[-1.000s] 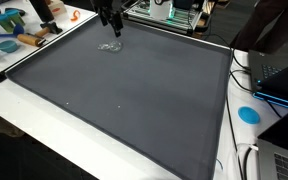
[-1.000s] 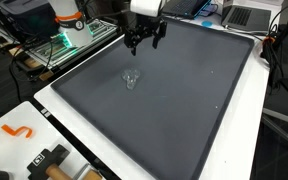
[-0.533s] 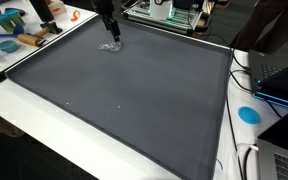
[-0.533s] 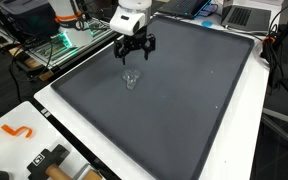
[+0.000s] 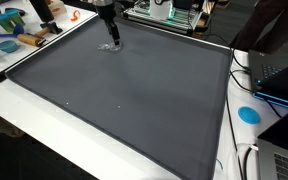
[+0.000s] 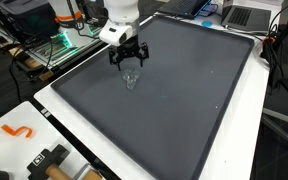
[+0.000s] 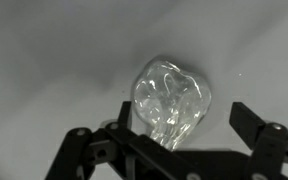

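Dark grey mat (image 6: 189, 95) is spread over a white table (image 6: 79, 118). Near one edge of it a clear glass object (image 6: 131, 79) is seen. The gripper (image 6: 128, 62) is held just above it, fingers (image 7: 246, 118) spread wide to either side, with nothing gripped.

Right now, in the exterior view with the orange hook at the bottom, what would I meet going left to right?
Orange hook, green-lit box, clear glass piece just below the open gripper, laptop.
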You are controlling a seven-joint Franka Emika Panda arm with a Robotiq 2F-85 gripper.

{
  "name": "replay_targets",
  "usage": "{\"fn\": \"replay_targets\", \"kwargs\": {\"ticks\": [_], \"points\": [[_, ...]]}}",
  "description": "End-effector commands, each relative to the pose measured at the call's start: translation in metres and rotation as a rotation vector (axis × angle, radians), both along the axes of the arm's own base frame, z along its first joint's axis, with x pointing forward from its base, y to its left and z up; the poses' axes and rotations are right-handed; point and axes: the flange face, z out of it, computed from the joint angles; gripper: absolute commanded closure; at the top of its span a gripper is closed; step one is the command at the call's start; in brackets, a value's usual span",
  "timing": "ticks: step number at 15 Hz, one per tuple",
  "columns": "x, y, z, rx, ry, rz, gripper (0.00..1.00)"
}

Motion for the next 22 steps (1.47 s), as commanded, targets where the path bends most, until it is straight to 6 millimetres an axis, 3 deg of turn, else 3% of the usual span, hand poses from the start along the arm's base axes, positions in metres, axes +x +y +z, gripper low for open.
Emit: {"fn": "replay_targets", "kwargs": {"ticks": [1, 6, 7, 8, 17, 18, 22], "points": [[-0.009, -0.008, -0.016, 0.021, -0.026, -0.045, 0.0], [-0.011, -0.012, -0.03, 0.042, -0.043, -0.067, 0.0], [-0.011, -0.013, -0.032, 0.046, -0.046, -0.064, 0.09], [-0.01, -0.013, -0.033, 0.048, -0.047, -0.065, 0.26], [-0.009, -0.016, -0.029, 0.055, -0.061, -0.048, 0.92], [-0.009, -0.016, -0.029, 0.054, -0.06, -0.046, 0.98], [-0.008, -0.017, -0.027, 0.051, -0.061, -0.043, 0.99]]}}
